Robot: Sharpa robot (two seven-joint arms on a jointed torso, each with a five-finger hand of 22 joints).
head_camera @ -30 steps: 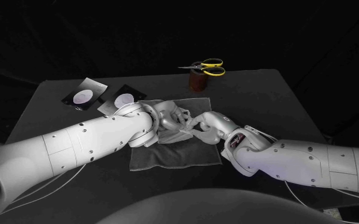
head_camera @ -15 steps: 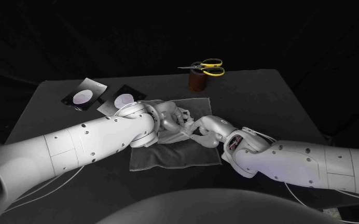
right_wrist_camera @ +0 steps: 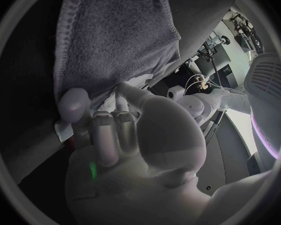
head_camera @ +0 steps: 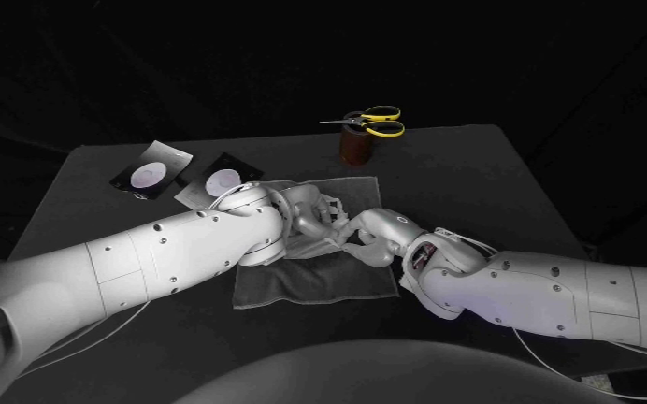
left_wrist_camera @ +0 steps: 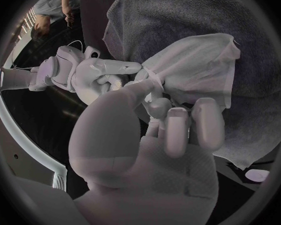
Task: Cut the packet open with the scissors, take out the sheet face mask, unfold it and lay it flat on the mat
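left hand [left_wrist_camera: 172,135]: pinches an edge of the sheet face mask [left_wrist_camera: 200,72] between thumb and fingers, above the mat [left_wrist_camera: 178,15].
right hand [head_camera: 374,233]: pinches the same mask right next to the left hand's hold, so the two hands nearly touch.
sheet face mask: out of its packet and held over the middle of the grey mat. It is partly opened but creased and bunched at the pinch, and its loose part spreads toward the mat.
scissors [head_camera: 372,122]: yellow-handled, resting on a brown holder [head_camera: 357,148] at the far edge of the surface [head_camera: 458,180], well apart from both hands.
packets [head_camera: 149,173]: two dark ones lie beyond the mat's far left corner. I cannot tell which one was cut.
done, by my reading: the cutting and the taking out.
left to do: pull the folds apart, then spread the mask flat on the mat.
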